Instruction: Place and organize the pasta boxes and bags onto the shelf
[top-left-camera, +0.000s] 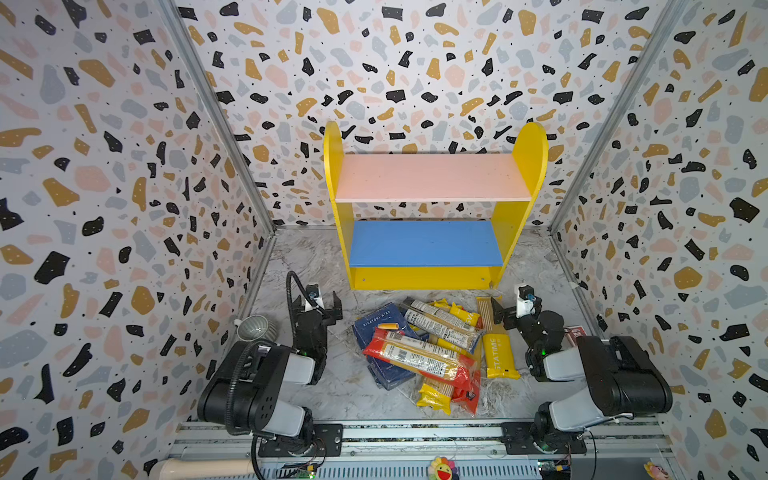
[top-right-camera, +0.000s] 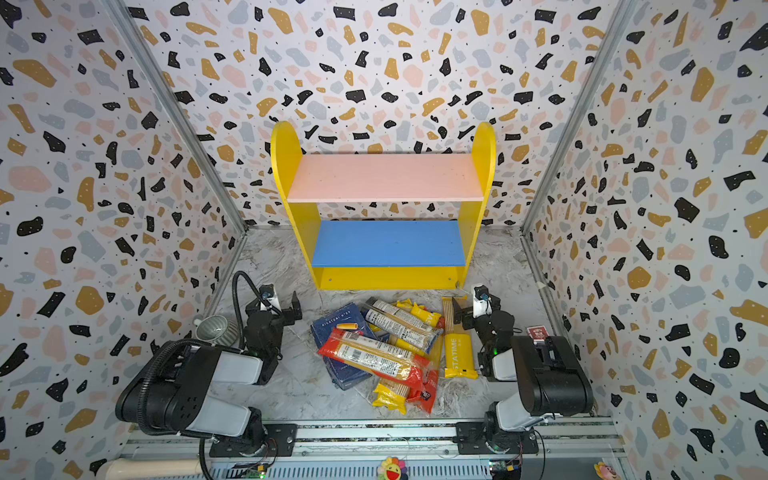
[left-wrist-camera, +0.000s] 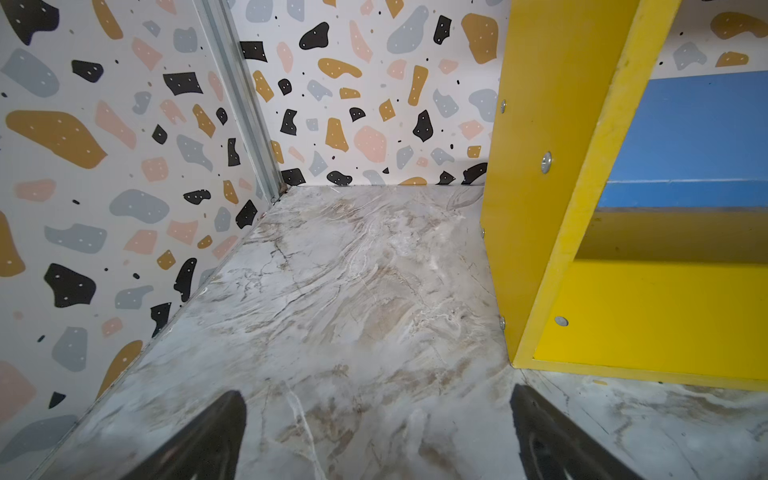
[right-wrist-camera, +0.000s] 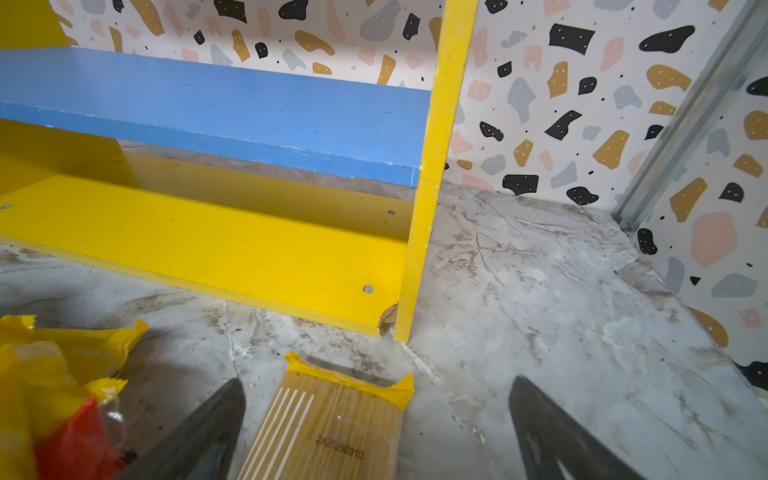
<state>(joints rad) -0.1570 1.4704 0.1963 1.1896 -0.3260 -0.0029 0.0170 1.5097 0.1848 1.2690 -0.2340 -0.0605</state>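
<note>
A red-and-clear spaghetti bag (top-left-camera: 419, 357) is lying across the blue rigatoni box (top-left-camera: 372, 328) in a heap of pasta packs (top-left-camera: 442, 326) on the marble tabletop (top-left-camera: 349, 395). The left gripper (left-wrist-camera: 376, 395) at ten o'clock and the right gripper (right-wrist-camera: 376, 382) at two o'clock are hovering, fingers spread wide and empty. At twelve o'clock the shelf (top-left-camera: 419, 278) is standing bare; tugging a buried pack risks dragging slippery neighbours along, and a long bag held by one end could sag against the blue lower board (top-left-camera: 426, 243).

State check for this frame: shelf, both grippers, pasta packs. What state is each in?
shelf: upright, both boards bare.
left gripper: jaws open, holding nothing.
right gripper: jaws open, empty, above a yellow bag.
pasta pile: unsorted heap on the table.
rigatoni box: lying flat, partly under a red bag.
</note>
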